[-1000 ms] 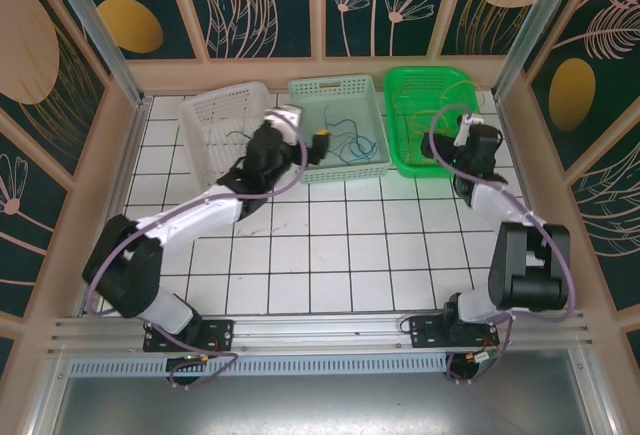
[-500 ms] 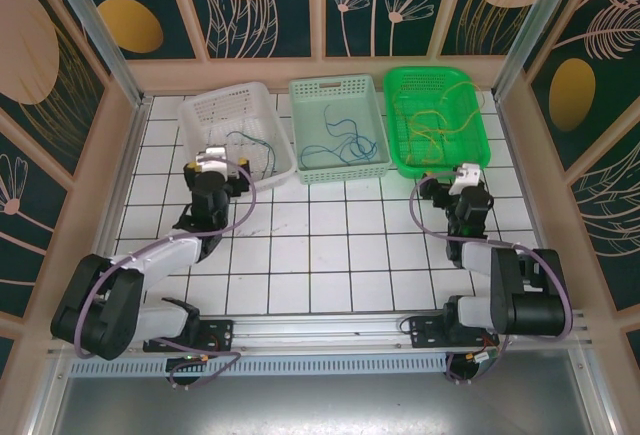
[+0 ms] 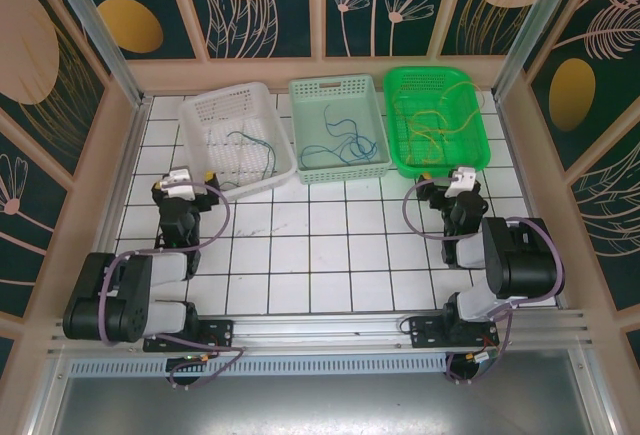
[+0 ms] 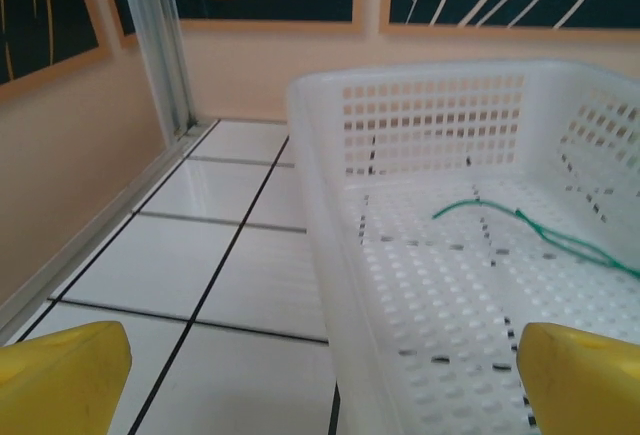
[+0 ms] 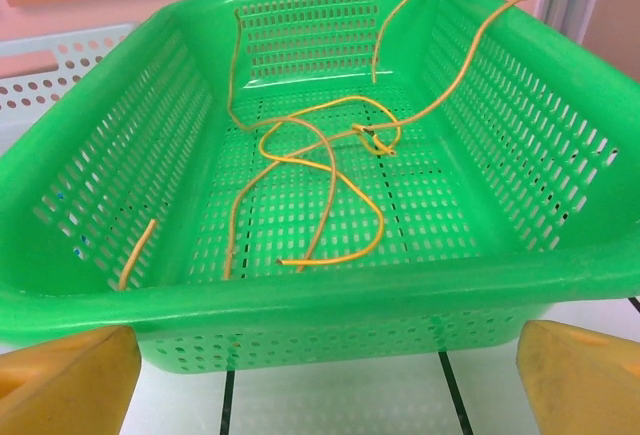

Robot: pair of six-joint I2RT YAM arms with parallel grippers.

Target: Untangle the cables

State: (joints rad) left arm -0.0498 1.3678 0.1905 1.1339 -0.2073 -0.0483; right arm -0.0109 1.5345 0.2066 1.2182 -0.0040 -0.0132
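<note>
Near-side, L tool (image 4: 320, 380), R tool (image 5: 322, 380) open, prob. empty.

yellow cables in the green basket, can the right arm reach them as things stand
Probably yes: the right gripper is open, facing the green basket, and the yellow cables lie uncovered inside. Only its near wall needs clearing.

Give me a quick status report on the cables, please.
Left end effector open, empty, facing white basket. Right end effector open, empty, facing green basket. Green cable in white, blue cables in teal basket, yellow cables looped in green. Nothing blocking.
</note>
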